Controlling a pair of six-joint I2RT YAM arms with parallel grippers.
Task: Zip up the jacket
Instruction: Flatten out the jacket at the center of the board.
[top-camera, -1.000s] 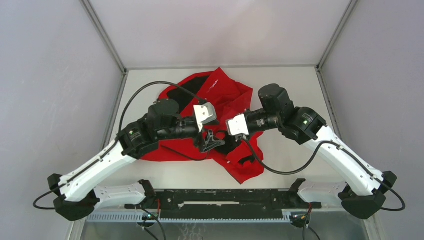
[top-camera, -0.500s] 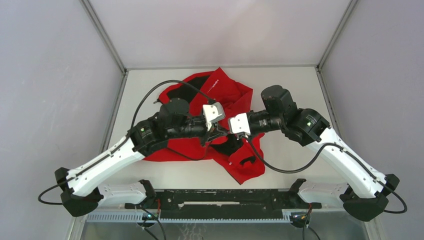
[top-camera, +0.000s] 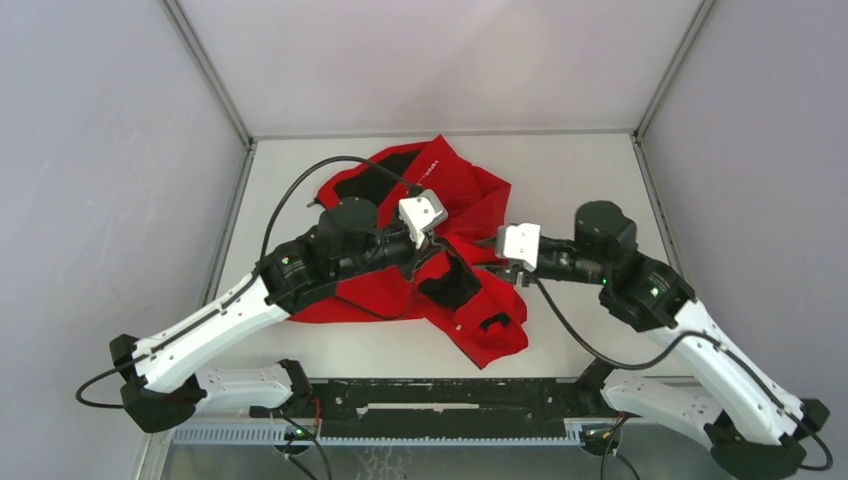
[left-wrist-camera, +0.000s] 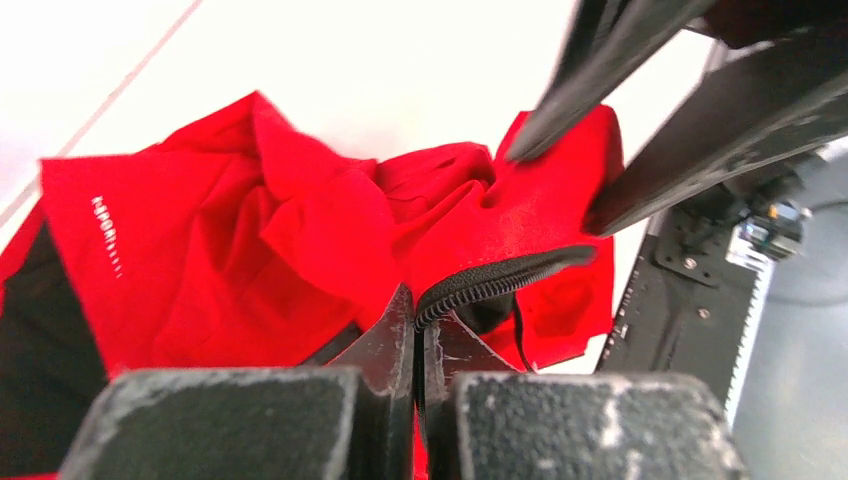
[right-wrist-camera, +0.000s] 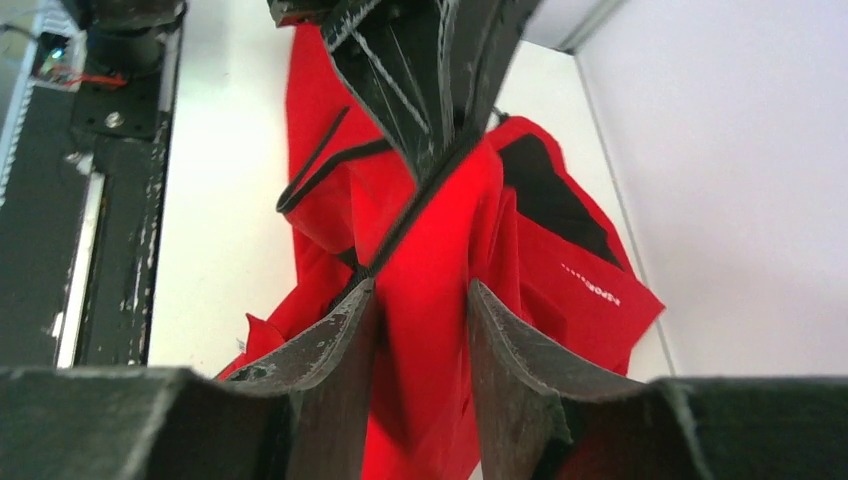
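Roughly at the middle of the table (top-camera: 580, 180), nearer its far edge, the jacket (top-camera: 462, 185) lies in a crumpled red heap; black lining (left-wrist-camera: 45, 350) shows along its left side in the left wrist view; a dark run of zipper (left-wrist-camera: 500, 277) curves up out of the folds near the front of the heap. The left gripper (left-wrist-camera: 415, 320) reaches in from the left, its fingers pressed together on the jacket at the end of that zipper edge, the fabric lifted high there; the right gripper (right-wrist-camera: 420, 300) sits at the heap's right edge, facing the left one, its fingers spread with red cloth showing in the gap; whether they touch the cloth I cannot tell.
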